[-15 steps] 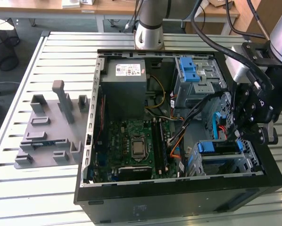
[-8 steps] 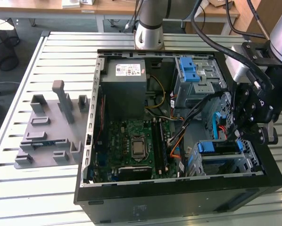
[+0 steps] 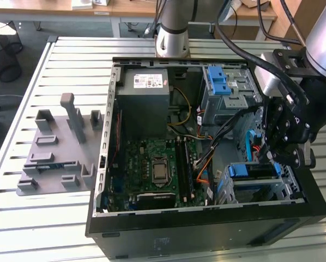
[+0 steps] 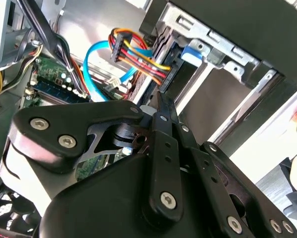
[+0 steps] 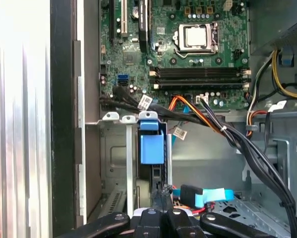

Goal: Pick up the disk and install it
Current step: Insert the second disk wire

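In the exterior view, a grey fixture (image 3: 56,150) lies to the left of the open computer case (image 3: 206,229). The power supply (image 3: 143,90) carries a white sticker whose print is too small to read. Inside the case, the disk (image 3: 253,170) sits edge-up in the drive cage (image 3: 285,185), its blue rail (image 5: 151,146) showing. The gripper (image 3: 272,150) hangs just above the disk, its fingers (image 5: 161,198) drawn close together at the disk's edge; a firm hold cannot be told.

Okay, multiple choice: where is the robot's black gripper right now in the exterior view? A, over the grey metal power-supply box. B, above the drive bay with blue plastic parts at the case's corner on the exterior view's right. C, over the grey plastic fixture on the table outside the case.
B: the black gripper hangs just above the drive bay with blue plastic parts, far from the grey plastic fixture and the grey metal power-supply box.
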Controlling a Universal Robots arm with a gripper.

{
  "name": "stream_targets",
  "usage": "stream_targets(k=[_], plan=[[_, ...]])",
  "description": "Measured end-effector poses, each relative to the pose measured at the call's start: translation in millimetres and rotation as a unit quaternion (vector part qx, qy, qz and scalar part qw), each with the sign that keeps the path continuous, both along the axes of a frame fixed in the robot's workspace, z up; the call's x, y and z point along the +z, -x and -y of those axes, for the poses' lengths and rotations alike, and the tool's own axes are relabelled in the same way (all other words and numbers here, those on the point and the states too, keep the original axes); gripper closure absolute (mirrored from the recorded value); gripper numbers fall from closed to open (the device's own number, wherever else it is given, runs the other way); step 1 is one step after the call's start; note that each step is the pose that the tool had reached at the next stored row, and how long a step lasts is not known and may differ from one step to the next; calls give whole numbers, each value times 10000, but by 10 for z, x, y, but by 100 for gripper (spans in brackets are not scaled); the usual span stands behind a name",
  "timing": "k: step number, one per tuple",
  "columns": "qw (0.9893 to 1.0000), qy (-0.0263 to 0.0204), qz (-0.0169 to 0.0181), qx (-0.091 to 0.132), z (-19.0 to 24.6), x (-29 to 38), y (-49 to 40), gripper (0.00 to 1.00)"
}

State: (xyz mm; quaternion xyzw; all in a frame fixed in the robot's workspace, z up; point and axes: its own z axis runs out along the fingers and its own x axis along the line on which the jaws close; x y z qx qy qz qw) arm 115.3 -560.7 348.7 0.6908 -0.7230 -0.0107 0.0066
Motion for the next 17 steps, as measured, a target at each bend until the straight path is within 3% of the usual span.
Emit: stream_targets(k=[10, 13, 17], plan=[[10000, 1, 2, 0, 1, 4, 123, 89], [10000, 0, 2, 0, 0, 52, 127, 89], [10000, 1, 2, 0, -2, 166, 129, 89]])
